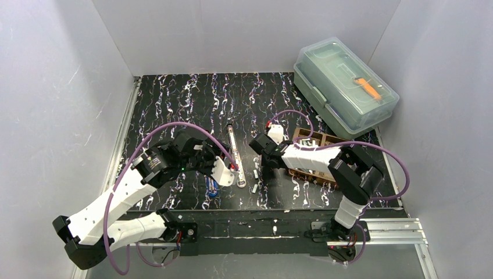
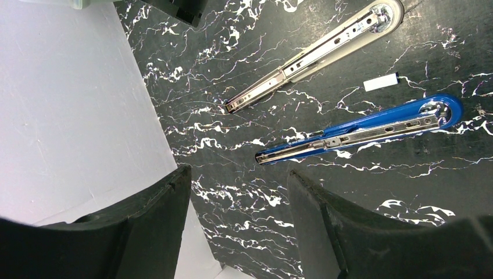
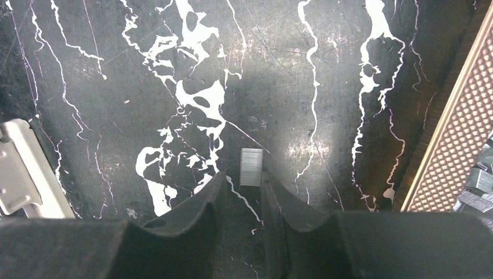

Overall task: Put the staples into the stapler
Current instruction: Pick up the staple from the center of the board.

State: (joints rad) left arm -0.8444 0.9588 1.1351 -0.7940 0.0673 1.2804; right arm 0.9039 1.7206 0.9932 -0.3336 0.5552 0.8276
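Right wrist view: my right gripper (image 3: 244,173) straddles one staple strip (image 3: 251,167) lying flat on the table (image 3: 325,87), whether pinched I cannot tell, stapler (image 3: 20,168) at nine o'clock; I should close squarely on its long sides and lift level, while my left gripper (image 2: 238,171) hangs open.

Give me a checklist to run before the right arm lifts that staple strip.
1. Staple strip lined up at the right pincer tips: ok.
2. Strip firmly clamped: cannot tell.
3. Stapler lying open, channel up: ok.
4. Left pincer steadying the stapler: not ok; open, apart from it.
5. Wooden tray out of the right pincer's way: ok.
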